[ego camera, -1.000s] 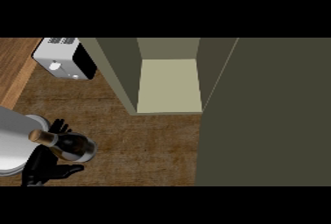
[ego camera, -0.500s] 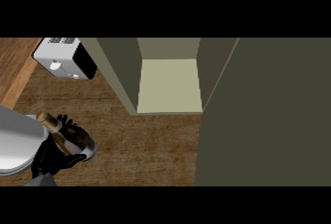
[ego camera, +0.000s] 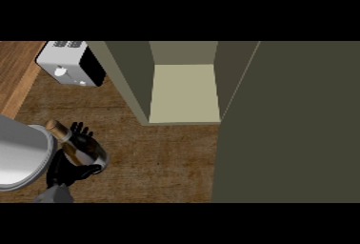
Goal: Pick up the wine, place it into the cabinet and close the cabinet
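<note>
The wine bottle (ego camera: 73, 145) is dark with a tan, gold-capped neck. It sits at the lower left, leaning with its neck toward the upper left. My left hand (ego camera: 65, 174) is round it but not yet shut: the fingers rise behind the bottle and the thumb curls round its lower body. The grey forearm enters from the lower left edge. The cabinet (ego camera: 184, 93) stands open at top centre, up and to the right of the bottle, showing a pale bare shelf. Its door (ego camera: 288, 124) fills the right side, swung open. My right hand does not show.
A grey round plate (ego camera: 20, 153) lies at the left edge, right beside the bottle. A white and black toaster (ego camera: 70, 63) stands at the upper left. Brown counter (ego camera: 165, 162) stretches between my hand and the cabinet's front edge.
My left hand has moved in round the bottle and tipped and nudged it slightly right. The neck has swung from pointing left to pointing upper left.
</note>
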Robot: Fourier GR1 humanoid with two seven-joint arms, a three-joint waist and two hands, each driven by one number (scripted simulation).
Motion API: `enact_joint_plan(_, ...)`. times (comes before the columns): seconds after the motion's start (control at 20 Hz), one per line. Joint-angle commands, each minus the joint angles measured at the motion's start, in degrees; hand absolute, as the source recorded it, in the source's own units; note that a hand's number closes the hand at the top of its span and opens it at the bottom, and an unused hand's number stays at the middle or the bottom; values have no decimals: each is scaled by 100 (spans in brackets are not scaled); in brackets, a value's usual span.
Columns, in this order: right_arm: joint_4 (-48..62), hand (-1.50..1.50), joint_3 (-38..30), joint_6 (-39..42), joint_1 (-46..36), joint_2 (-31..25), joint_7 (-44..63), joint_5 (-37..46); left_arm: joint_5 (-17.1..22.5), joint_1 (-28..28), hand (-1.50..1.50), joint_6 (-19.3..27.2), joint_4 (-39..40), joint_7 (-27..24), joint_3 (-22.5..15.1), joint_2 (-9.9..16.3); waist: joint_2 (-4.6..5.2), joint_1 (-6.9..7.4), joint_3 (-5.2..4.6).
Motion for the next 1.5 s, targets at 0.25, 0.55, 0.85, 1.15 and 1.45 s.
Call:
enact_joint_plan(0.25,-1241,-150,-11,-104,17,-60,716,-216,-172,-172,150,160,42,-324,-246,-43,5,27,-1)
enact_joint_plan(0.55,-1449,-150,-403,119,391,-215,589,-641,-122,-151,150,341,-305,-273,-258,17,-8,2,6)
enact_joint_plan(0.85,-1101,-150,-111,96,414,-49,284,-290,-310,534,150,427,-992,-1162,-623,-569,-19,72,7)
enact_joint_plan(1.15,-1249,-150,-186,-31,264,-35,509,-422,124,1280,150,582,-2087,-1686,-1167,-796,-52,104,9)
enact_joint_plan(1.45,-1320,-150,-140,46,444,-66,470,-307,428,1514,150,1126,-3455,-881,-2026,-803,-42,58,11)
